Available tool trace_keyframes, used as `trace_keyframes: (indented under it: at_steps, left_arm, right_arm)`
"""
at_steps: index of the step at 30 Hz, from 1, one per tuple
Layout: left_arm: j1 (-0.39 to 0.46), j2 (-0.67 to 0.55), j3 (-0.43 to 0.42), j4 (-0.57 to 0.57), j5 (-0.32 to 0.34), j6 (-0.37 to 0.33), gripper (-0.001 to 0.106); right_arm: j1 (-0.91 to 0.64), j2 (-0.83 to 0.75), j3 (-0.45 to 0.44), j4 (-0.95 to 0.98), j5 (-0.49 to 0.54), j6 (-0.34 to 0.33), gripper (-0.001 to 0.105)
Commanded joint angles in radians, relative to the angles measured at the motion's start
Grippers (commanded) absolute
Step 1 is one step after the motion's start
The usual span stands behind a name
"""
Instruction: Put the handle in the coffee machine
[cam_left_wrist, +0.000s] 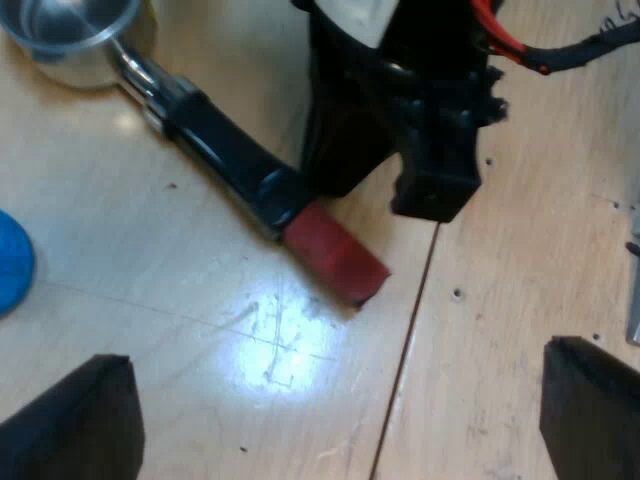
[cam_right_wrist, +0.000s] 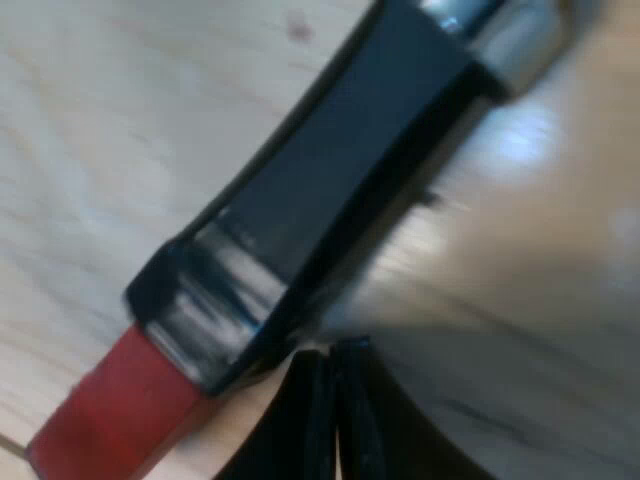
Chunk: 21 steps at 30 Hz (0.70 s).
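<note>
My left tool (cam_left_wrist: 330, 420): fingers spread wide, holding nothing, above the tabletop (cam_left_wrist: 150, 330).
My right tool (cam_right_wrist: 328, 375): fingers pressed together, tips just beside the handle (cam_right_wrist: 330, 170), near its red end (cam_right_wrist: 110, 410).
Holder (cam_left_wrist: 215, 145): flat on the tabletop, at my left tool's 11 o'clock.

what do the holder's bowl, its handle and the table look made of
Bowl: shiny bare metal, likely steel, mirrors light. Handle: glossy black, probably plastic, streaked glare; its red end looks duller, plastic or rubber. Table: pale wood, grain visible, slight sheen.
</note>
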Motion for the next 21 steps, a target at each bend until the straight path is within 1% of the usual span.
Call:
trace_keyframes:
  at_steps: [1,5,8,9,11,14,16,18,21]
  left_arm:
    - [-0.006,-0.029,-0.002,0.033,-0.007,-0.011,0.082]
    - [-0.006,-0.067,-0.005,0.052,-0.013,-0.011,0.082]
    - [-0.006,-0.086,-0.005,0.054,-0.048,-0.011,0.082]
    - [-0.006,-0.091,-0.005,0.054,-0.072,-0.011,0.082]
    - [-0.006,-0.091,-0.005,0.054,-0.089,-0.011,0.082]
    - [-0.006,-0.091,-0.005,0.054,-0.089,-0.005,0.082]
    - [-0.006,-0.091,-0.005,0.045,-0.089,-0.005,0.082]
    - [-0.006,-0.091,-0.005,0.040,-0.089,-0.005,0.082]
    - [-0.006,-0.091,-0.005,0.039,-0.089,-0.005,0.082]
  right_arm:
    - [0.001,0.025,-0.032,-0.042,0.000,-0.002,0.000]
    - [0.001,0.059,-0.076,-0.064,0.029,0.001,0.000]
    - [0.001,0.095,-0.111,-0.072,0.079,0.001,0.000]
    - [0.001,0.104,-0.120,-0.081,0.080,0.001,0.000]
    - [0.001,0.106,-0.123,-0.085,0.080,0.001,0.000]
    - [0.001,0.100,-0.123,-0.081,0.083,-0.001,0.000]
    - [0.010,0.085,-0.123,-0.078,0.147,-0.001,0.000]
    - [0.013,0.066,-0.123,-0.078,0.183,-0.011,0.000]
    - [0.016,0.029,-0.125,-0.059,0.203,-0.011,0.000]
